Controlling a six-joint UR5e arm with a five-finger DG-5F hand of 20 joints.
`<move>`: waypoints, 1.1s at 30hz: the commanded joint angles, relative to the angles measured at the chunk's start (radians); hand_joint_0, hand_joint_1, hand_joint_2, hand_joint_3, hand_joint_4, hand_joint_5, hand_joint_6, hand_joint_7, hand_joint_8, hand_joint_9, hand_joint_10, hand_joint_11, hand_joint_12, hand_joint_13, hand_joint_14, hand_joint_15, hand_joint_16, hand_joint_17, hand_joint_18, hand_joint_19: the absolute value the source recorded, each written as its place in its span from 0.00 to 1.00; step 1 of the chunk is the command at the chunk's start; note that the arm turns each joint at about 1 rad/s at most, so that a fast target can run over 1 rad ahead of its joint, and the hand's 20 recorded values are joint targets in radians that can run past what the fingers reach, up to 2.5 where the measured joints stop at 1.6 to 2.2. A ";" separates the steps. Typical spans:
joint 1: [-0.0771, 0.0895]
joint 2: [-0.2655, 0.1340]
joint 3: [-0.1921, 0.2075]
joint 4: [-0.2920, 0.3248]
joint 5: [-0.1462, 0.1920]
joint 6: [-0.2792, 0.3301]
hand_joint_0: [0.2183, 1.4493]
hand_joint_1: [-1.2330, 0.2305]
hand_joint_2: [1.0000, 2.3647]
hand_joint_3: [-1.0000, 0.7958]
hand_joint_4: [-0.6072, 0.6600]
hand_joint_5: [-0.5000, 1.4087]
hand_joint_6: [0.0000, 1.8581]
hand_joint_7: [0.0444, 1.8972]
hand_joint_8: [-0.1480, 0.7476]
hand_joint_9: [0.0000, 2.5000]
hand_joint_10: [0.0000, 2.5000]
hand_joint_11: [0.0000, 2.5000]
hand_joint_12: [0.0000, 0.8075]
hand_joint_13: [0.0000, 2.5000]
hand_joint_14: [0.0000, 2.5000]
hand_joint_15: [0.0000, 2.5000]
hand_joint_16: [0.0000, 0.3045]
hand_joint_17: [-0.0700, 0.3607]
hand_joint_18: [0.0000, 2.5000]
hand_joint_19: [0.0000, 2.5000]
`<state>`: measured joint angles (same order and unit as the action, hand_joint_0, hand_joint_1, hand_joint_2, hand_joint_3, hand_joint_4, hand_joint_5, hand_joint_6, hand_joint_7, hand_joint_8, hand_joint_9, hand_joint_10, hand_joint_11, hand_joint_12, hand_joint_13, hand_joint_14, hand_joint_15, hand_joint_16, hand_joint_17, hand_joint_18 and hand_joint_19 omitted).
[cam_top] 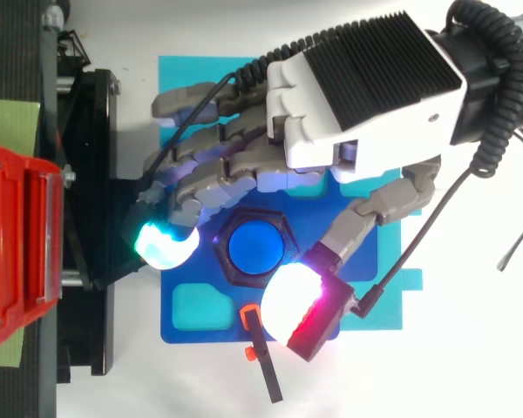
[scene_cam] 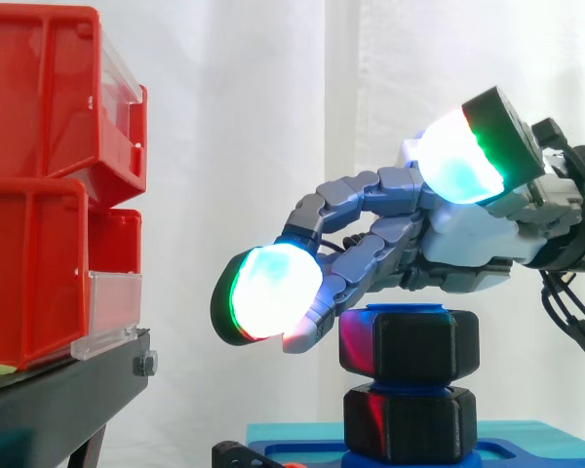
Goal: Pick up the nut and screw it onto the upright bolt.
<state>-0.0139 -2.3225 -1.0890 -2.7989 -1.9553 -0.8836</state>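
The black nut (scene_cam: 409, 343) sits threaded on the upright blue bolt (cam_top: 254, 249), above 1 more black hex piece (scene_cam: 409, 421) (both over the blue base (cam_top: 179, 332)). The robot hand (cam_top: 331, 113) hangs just above the nut with its fingers loosely spread, gripping nothing. Red bins (scene_cam: 39, 107) stand well apart.

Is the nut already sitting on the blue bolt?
Yes, the black nut sits around the blue bolt, whose top shows through its middle in the top view.
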 commanded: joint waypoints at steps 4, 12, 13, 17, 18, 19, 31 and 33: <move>0.002 0.000 -0.005 -0.001 0.001 0.000 0.22 0.63 0.00 0.28 0.65 0.18 0.27 0.37 0.43 0.22 0.00 0.00 0.36 0.11 0.00 0.00 0.10 0.32 0.00 0.00; 0.002 0.000 -0.006 -0.004 -0.002 -0.002 0.22 0.63 0.00 0.28 0.65 0.18 0.27 0.38 0.43 0.23 0.00 0.00 0.36 0.11 0.00 0.00 0.10 0.32 0.00 0.00; 0.002 0.000 -0.006 -0.004 -0.002 -0.002 0.22 0.62 0.00 0.28 0.65 0.18 0.27 0.38 0.43 0.23 0.00 0.00 0.36 0.11 0.00 0.00 0.10 0.32 0.00 0.00; 0.002 0.000 -0.005 -0.004 -0.001 -0.003 0.22 0.62 0.00 0.28 0.65 0.18 0.27 0.38 0.44 0.23 0.00 0.00 0.37 0.12 0.00 0.00 0.10 0.32 0.00 0.00; 0.002 0.000 -0.006 -0.004 -0.001 -0.003 0.22 0.62 0.00 0.28 0.65 0.18 0.27 0.38 0.44 0.24 0.00 0.00 0.36 0.13 0.00 0.00 0.10 0.32 0.00 0.00; 0.002 0.000 -0.006 -0.004 -0.001 -0.003 0.22 0.62 0.00 0.28 0.66 0.19 0.27 0.38 0.45 0.26 0.00 0.00 0.36 0.14 0.00 0.00 0.10 0.32 0.00 0.00; 0.002 0.000 -0.006 -0.007 -0.001 0.000 0.22 0.61 0.00 0.28 0.68 0.20 0.27 0.45 0.45 0.27 0.00 0.00 0.35 0.16 0.00 0.00 0.09 0.30 0.00 0.00; 0.002 0.000 -0.006 -0.008 -0.001 0.000 0.23 0.61 0.00 0.28 0.68 0.20 0.27 0.46 0.45 0.28 0.00 0.00 0.35 0.16 0.00 0.00 0.09 0.30 0.00 0.00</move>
<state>-0.0121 -2.3224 -1.0951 -2.8057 -1.9557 -0.8840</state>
